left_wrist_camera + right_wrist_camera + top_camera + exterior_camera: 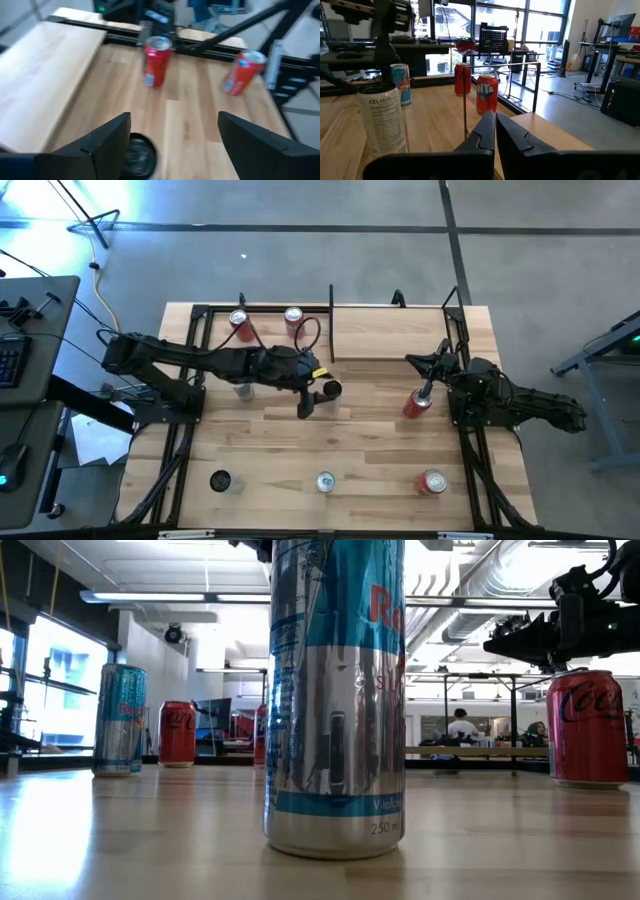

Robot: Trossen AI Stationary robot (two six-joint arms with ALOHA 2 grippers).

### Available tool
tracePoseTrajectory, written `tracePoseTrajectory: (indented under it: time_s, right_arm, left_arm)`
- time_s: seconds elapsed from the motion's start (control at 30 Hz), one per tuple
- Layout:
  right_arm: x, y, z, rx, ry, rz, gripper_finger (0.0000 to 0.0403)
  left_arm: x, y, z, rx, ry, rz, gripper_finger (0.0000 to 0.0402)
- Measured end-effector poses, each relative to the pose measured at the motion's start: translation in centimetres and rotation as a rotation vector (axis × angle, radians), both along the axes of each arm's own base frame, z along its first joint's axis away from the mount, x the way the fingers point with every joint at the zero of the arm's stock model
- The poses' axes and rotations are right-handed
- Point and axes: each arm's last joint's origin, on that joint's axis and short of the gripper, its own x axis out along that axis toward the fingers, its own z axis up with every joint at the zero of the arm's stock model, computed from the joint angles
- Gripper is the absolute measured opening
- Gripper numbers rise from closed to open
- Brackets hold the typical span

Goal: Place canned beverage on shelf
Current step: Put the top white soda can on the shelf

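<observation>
The light plank-wood table (380, 450) fills the middle of the high view, with black metal framing along its sides. At its far edge lies the shelf (395, 332), a small pale wooden board edged by thin black posts, bare on top; in the left wrist view it shows as a pale raised board (45, 75).

The left dark arm reaches from the left side toward the table's centre. Its left claw (312, 395) stands open, the two dark fingers (100, 145) spread well apart, holding nothing. Just beside it, between the fingers and close to one of them, stands a dark-topped can (331, 389), seen from above in the left wrist view (137, 155).

The right dark arm lies along the right side, its right claw (428, 370) closed, fingers pressed together (495, 132), just above a red can (416, 404) on the table.

Other cans stand apart: a red can (239, 322) and an orange-red can (293, 318) near the far left frame, a dark can (220, 481), a tall silver-and-blue can (325, 482) and a red cola can (431, 482) along the near edge. In the low view the silver-and-blue can (335, 700) stands upright, closest to the camera.
</observation>
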Motion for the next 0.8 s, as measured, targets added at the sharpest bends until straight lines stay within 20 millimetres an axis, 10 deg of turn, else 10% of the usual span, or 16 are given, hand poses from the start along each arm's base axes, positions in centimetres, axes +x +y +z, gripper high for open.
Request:
tracePoseTrajectory:
  time_s: [0.8]
  right_arm:
    - [0.0, 0.0, 0.0, 0.0, 0.0, 0.0, 0.0]
  left_arm:
    - [3.2, 0.1, -6.8, 0.145, 0.204, 0.138, 0.0297]
